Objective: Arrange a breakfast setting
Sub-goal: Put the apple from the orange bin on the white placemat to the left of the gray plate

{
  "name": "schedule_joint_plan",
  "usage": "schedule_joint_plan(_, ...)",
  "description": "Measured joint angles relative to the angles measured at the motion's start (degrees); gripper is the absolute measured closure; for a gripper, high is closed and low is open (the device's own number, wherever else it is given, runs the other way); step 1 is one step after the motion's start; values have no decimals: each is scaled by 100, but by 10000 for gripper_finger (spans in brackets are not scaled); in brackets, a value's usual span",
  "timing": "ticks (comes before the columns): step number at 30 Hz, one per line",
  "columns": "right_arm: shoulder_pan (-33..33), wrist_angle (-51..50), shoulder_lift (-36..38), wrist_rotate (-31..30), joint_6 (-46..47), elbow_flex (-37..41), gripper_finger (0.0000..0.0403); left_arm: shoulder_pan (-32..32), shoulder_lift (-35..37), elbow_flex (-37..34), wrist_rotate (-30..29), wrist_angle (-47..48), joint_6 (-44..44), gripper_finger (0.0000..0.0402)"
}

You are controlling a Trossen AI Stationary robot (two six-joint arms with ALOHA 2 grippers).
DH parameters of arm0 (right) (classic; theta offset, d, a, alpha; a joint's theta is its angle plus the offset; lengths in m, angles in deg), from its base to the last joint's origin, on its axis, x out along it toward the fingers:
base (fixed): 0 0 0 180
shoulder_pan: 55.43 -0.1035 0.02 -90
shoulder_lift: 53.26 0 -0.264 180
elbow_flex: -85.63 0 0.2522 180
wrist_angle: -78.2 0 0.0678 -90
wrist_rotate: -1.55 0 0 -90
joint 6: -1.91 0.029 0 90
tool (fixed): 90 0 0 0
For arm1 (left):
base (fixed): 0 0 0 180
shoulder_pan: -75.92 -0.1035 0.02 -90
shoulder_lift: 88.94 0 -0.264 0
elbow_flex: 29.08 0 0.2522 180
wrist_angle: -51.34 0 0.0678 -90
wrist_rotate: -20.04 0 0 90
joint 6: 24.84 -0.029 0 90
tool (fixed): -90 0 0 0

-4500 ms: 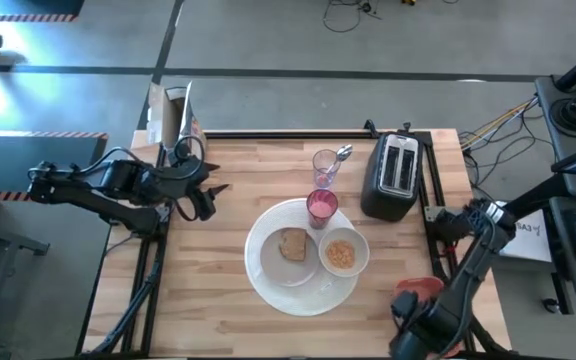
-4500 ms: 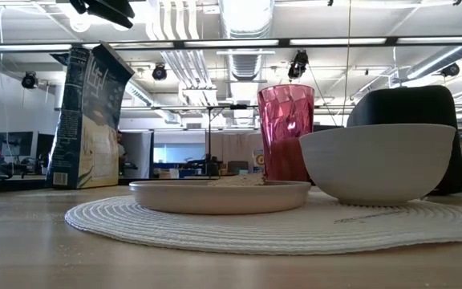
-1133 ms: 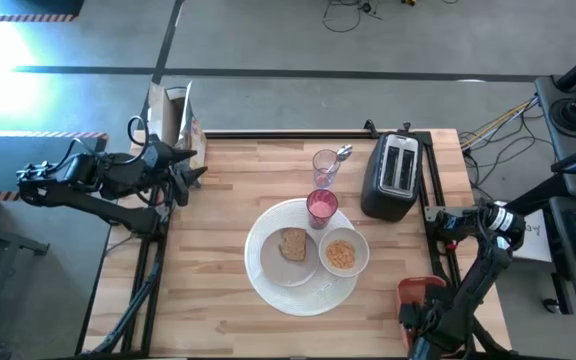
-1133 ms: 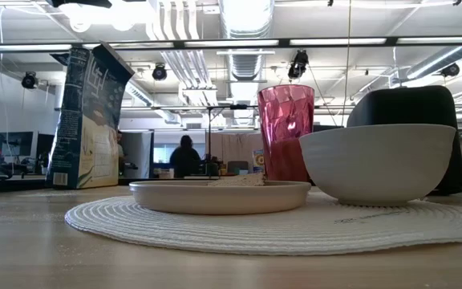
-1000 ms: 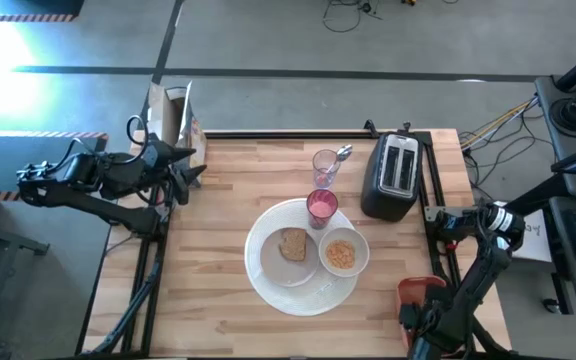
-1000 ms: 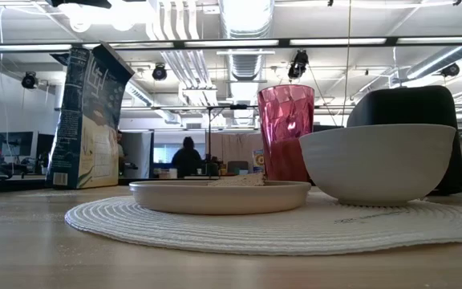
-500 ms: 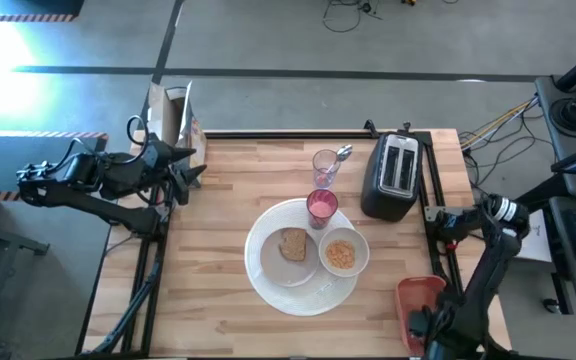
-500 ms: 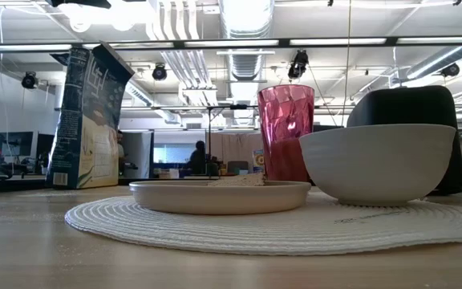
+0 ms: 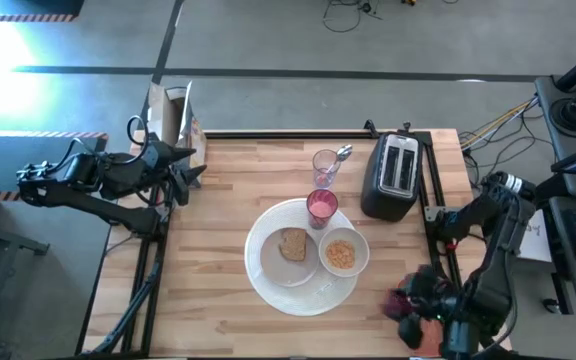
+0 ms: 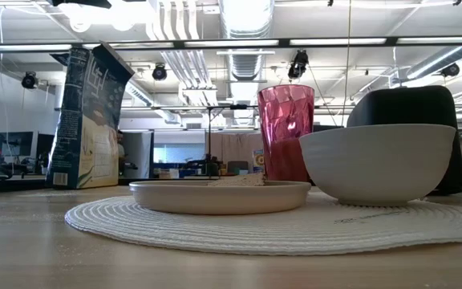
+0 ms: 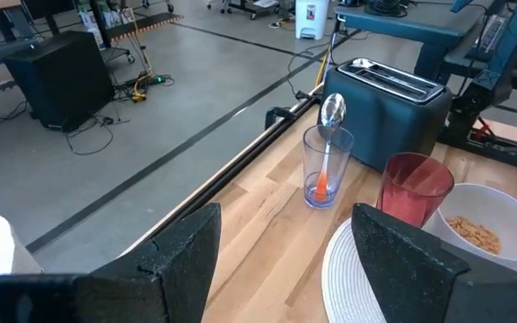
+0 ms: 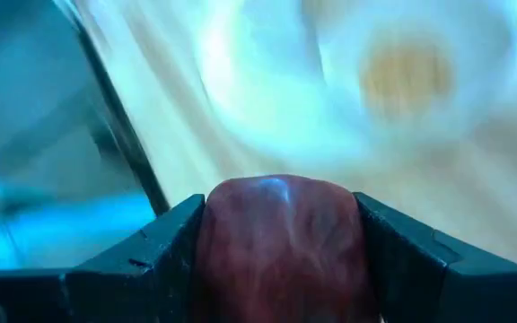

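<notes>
Here the right gripper (image 12: 276,260) pinches the dark red fruit (image 12: 281,238) between its jaws at the table's (image 9: 218,300) near right corner; the white plate (image 9: 268,265) with toast (image 9: 292,244), the cereal bowl (image 9: 343,254) and the pink cup (image 9: 322,207) lie well ahead of them. The fruit looks smooth, firm and light, likely slippery, so holding across its widest middle seems safest. The left gripper (image 11: 281,247) waits with jaws spread, the setting ahead.
</notes>
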Motion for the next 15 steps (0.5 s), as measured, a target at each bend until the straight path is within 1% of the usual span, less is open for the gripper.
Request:
schedule_joint_plan(2, 126, 254, 60, -1094, -567, -45, 161, 0, 0, 0, 0, -1, -2, 166)
schedule_joint_plan(3, 205, 457, 77, -1485, -981, -48, 161, 0, 0, 0, 0, -1, -2, 166)
schedule_joint_plan(5, 397, 982, 70, -2086, -1931, -30, 162, 0, 0, 0, 0, -1, -2, 166)
schedule_joint_plan(7, 642, 1522, -11, -2484, -2809, -3, 162, 0, 0, 0, 0, -2, -2, 166)
schedule_joint_plan(9, 923, 2025, -176, -2655, -3557, 7, 162, 0, 0, 0, 0, -3, 0, 166)
schedule_joint_plan(11, 1198, 2502, -380, -2644, -4088, 15, 162, 0, 0, 0, 0, -5, 25, 166)
schedule_joint_plan(15, 1593, 3247, -845, -2621, -4626, 18, 162, 0, -1, 0, 0, -8, 39, 166)
